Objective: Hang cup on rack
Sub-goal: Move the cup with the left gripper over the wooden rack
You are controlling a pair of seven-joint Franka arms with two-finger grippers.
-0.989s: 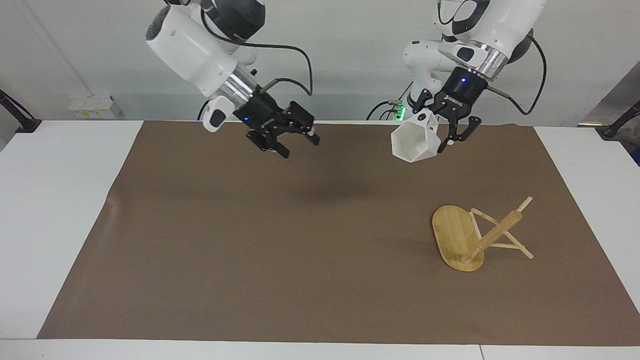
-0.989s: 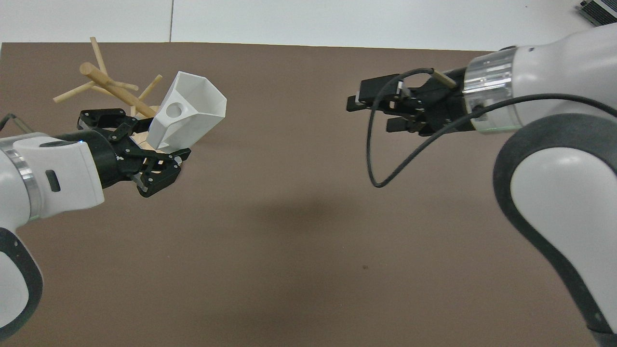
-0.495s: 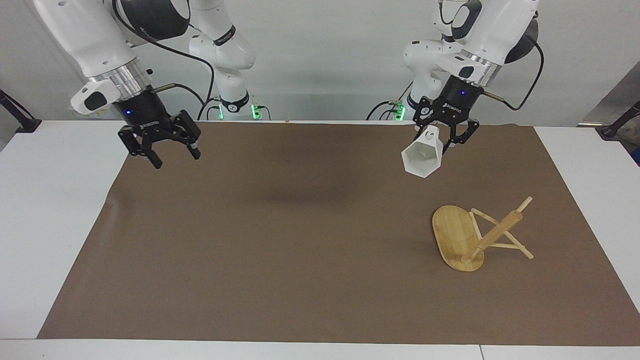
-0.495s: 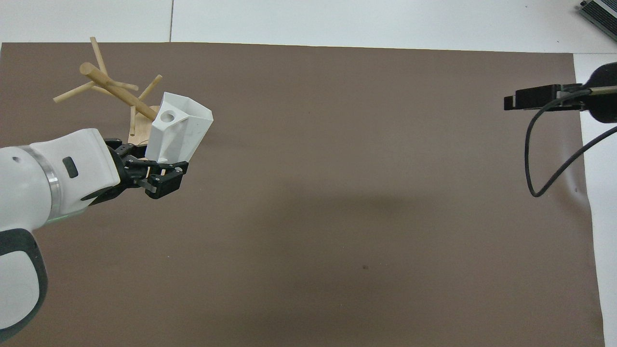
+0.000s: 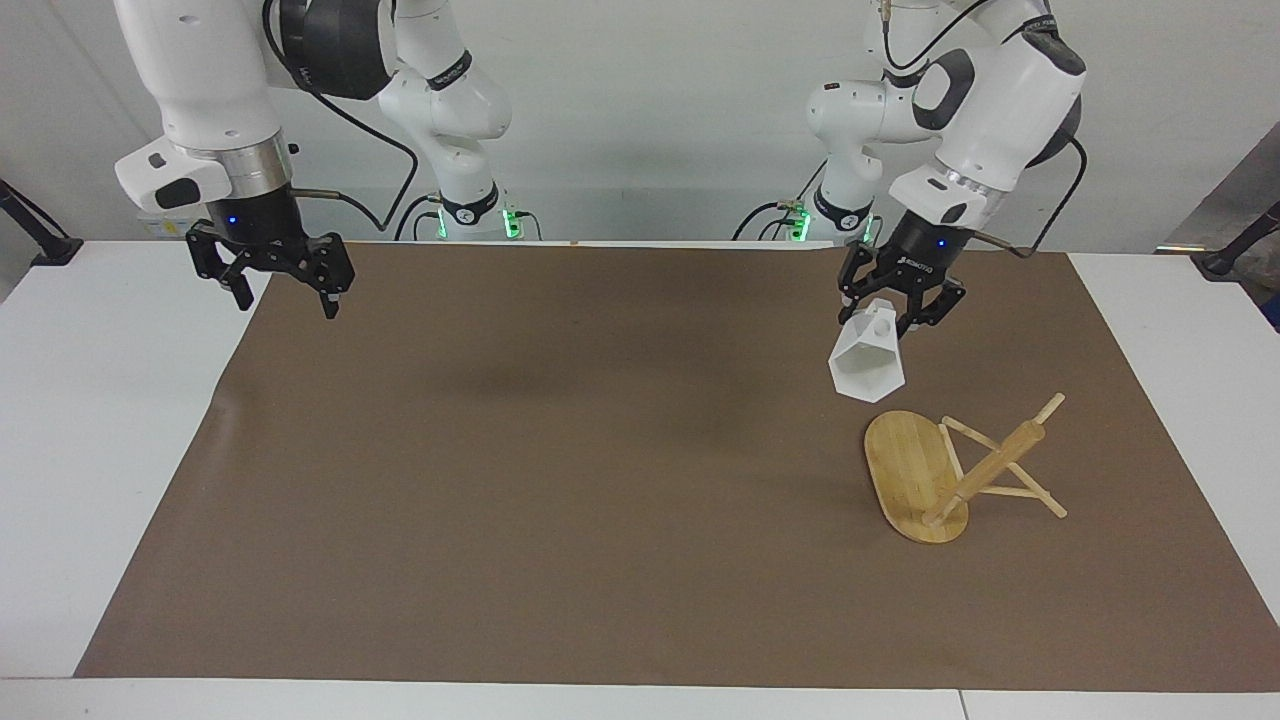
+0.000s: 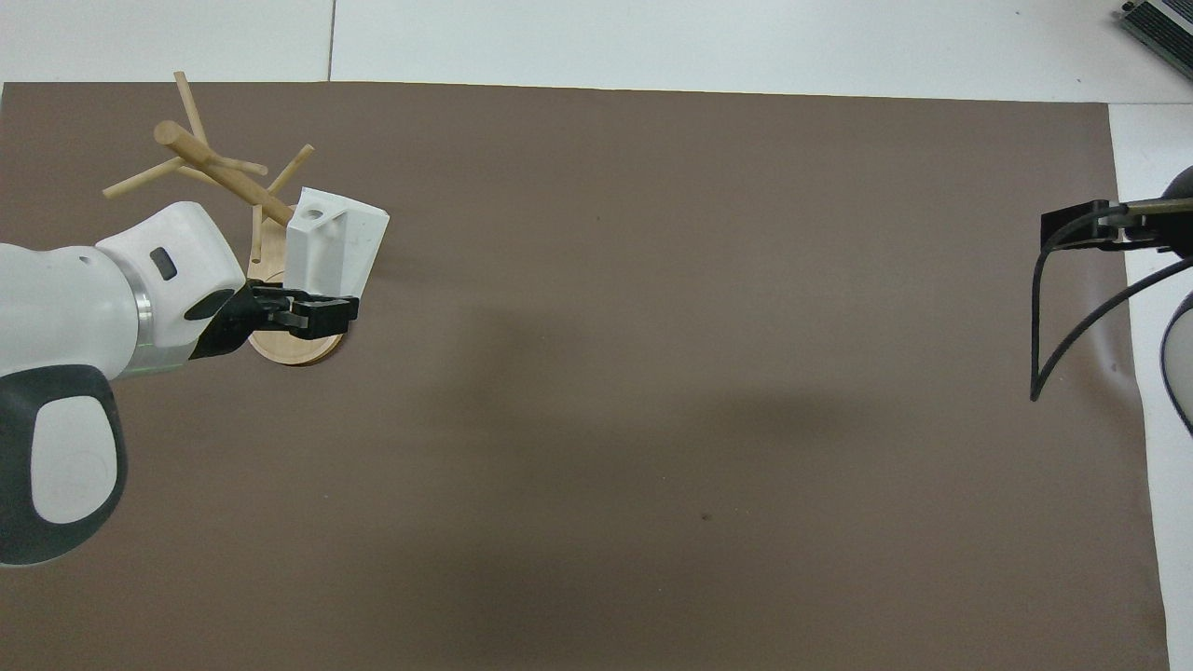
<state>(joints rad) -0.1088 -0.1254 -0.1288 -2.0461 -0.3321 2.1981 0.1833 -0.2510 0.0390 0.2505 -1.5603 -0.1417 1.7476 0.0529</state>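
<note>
Left gripper (image 5: pixel 897 312) up in the air, clenched on the handle end of the cup (image 5: pixel 866 363). Cup is white, faceted, tilted with its open mouth turned down toward the table. It hangs over the brown mat (image 5: pixel 560 480), just beside the rack (image 5: pixel 925 478) on the side nearer the robots, not touching it as far as the facing view lets me judge. The overhead view shows the round hole in the handle facing up, with the gripper's black links under it.

Rack stands upright at the left arm's end of the mat: oval bamboo base lies flat, post (image 5: pixel 990 470) rises straight up from it, thin pegs spread around.

Right gripper (image 5: pixel 288 290) waits over the mat's edge at the right arm's end, fingers spread wide, holding nothing. Only its tip and a cable loop show in the overhead view.

Mat covers most of a white table (image 5: pixel 110 420); bare white strips show at both ends and along the edge farthest from the robots. Plain pale wall (image 5: pixel 650 120) by the arm bases, green lights lit at the bases.
</note>
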